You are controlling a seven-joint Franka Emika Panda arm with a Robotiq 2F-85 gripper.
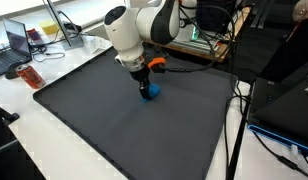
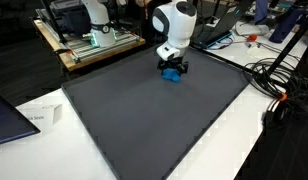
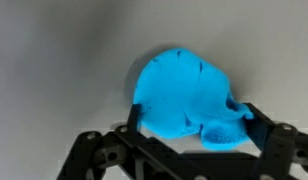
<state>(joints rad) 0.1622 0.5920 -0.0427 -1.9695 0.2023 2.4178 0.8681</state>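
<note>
You're looking at a bright blue object [image 3: 184, 95], one plain shade all over. Mat [image 1: 114, 125] flat dark grey. Arm [image 1: 134, 30] white, gripper [image 1: 145, 82] black, orange piece [image 1: 156, 62] at the wrist. Table [image 1: 34, 150] white.

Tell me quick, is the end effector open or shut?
End effector: open, fingers either side of the bright blue rounded lump on the dark grey mat; touching it or not cannot be told.

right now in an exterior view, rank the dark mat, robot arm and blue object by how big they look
1. dark mat, by far the largest
2. robot arm
3. blue object, clearly the smallest
</note>
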